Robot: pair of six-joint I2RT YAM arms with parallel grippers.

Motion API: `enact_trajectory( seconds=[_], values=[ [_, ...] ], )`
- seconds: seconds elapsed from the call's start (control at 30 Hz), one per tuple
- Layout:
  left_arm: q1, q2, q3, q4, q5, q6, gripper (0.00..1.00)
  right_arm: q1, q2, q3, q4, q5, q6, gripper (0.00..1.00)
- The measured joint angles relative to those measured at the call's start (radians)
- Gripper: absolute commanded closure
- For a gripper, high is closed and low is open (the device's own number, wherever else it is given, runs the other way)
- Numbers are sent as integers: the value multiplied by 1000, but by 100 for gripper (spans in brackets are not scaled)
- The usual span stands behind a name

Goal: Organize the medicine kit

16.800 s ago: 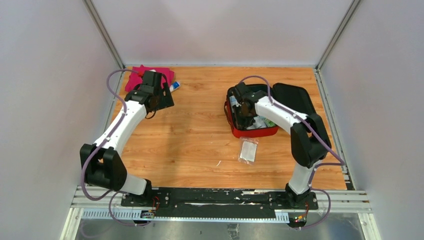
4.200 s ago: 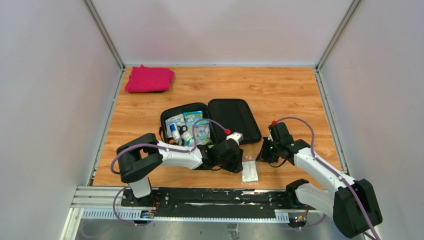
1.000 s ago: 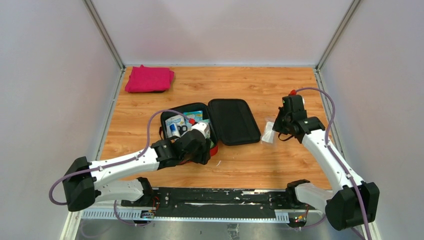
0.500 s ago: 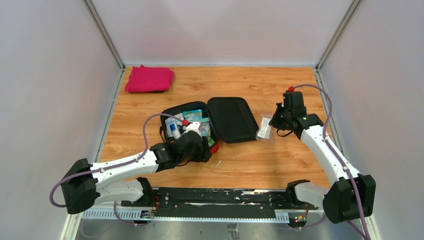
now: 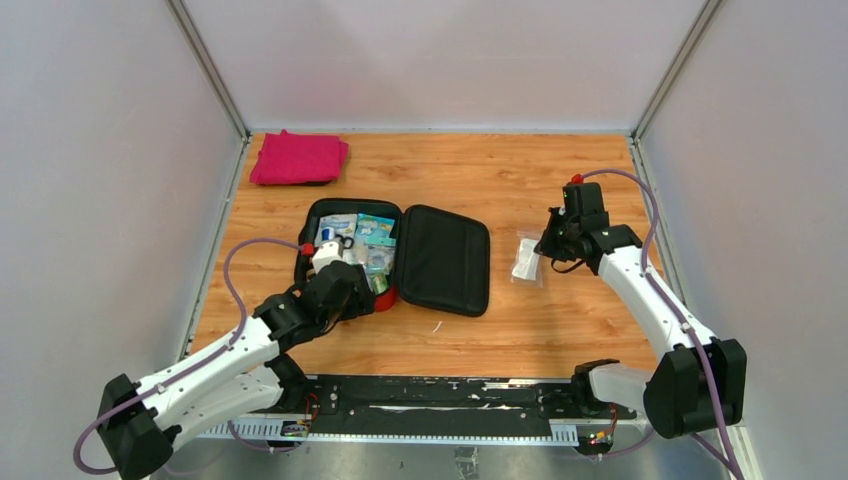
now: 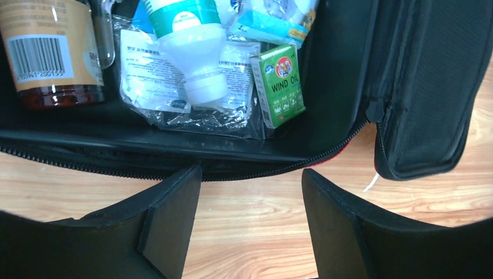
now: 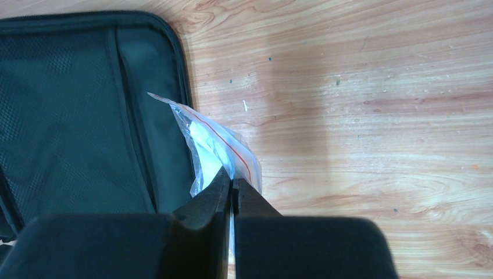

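The medicine kit (image 5: 445, 262) lies open left of the table's middle, black lining up, red edge showing. Its base holds a brown bottle (image 6: 51, 52), a white bottle (image 6: 189, 49), a green Wind Oil box (image 6: 279, 84) and plastic packets. My left gripper (image 5: 352, 296) is open and empty, its fingertips just short of the kit's near zippered wall (image 6: 174, 154). My right gripper (image 5: 548, 245) is shut on a clear zip bag (image 5: 525, 258), right of the lid. In the right wrist view the bag (image 7: 218, 136) hangs from the gripper (image 7: 231, 186) beside the lid (image 7: 70, 104).
A folded pink cloth (image 5: 298, 158) lies at the far left corner. Grey walls close in the table on three sides. A small white scrap (image 5: 436, 325) lies on the wood near the lid's front edge.
The kit has slid left as my left arm drew back to the left. My right gripper has lifted the bag and moved it away.
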Motion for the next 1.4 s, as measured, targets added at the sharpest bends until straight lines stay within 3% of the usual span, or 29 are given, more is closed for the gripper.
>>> enact_trajectory(
  seconds=[0.2, 0.43, 0.67, 1.13, 1.4],
  values=[
    [1, -55, 56, -117, -16, 42, 28, 0, 0, 0, 0, -26, -10, 100],
    [-45, 47, 330, -175, -37, 197, 26, 0, -23, -27, 7, -69, -19, 100],
    [-261, 334, 483, -184, -130, 273, 26, 0, -87, -81, 5, -91, -20, 100],
    [-365, 757, 790, -196, -210, 353, 27, -48, -320, -108, -137, 64, 31, 100],
    [-403, 1026, 1013, -221, -221, 391, 31, -61, -569, 142, -303, 233, 62, 100]
  ],
)
